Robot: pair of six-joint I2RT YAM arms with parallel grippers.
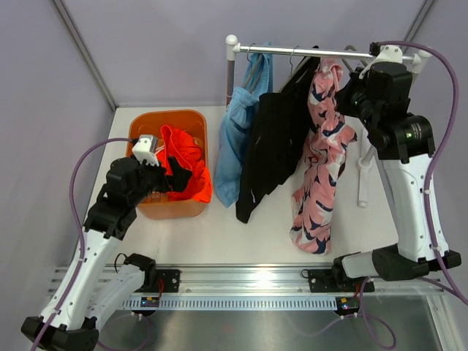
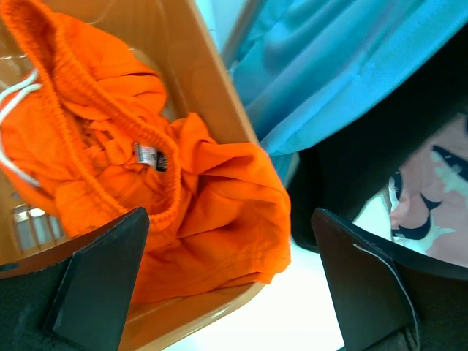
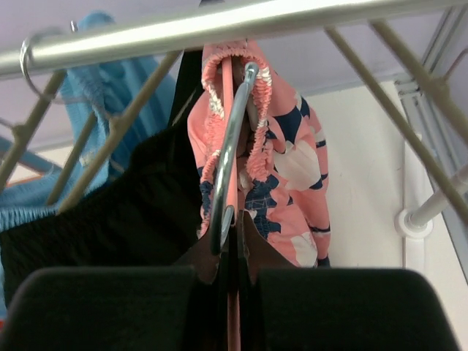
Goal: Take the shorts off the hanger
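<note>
The orange shorts point(image 1: 191, 164) lie bunched in an orange bin point(image 1: 150, 121), one corner draped over its near right rim point(image 2: 205, 197). My left gripper point(image 1: 178, 180) hovers open and empty over that corner point(image 2: 228, 219). The light blue shorts and black shorts hang from the rack's rail point(image 1: 307, 51); the pink patterned shorts are on a hanger held by my right gripper. My right gripper point(image 1: 349, 93) is up by the rail, shut on the pink shorts' thin pink hanger, beside a metal hanger hook point(image 3: 232, 139). Its fingertips point(image 3: 232, 219) are pressed together.
The rack has a grey left post point(image 1: 232, 69) and a white right post point(image 1: 363, 179) with a foot on the table point(image 3: 417, 219). Slanted hanger wires point(image 3: 110, 139) cross under the rail point(image 3: 219, 25). The bin wall point(image 2: 197, 80) stands close to the blue shorts point(image 2: 344, 58).
</note>
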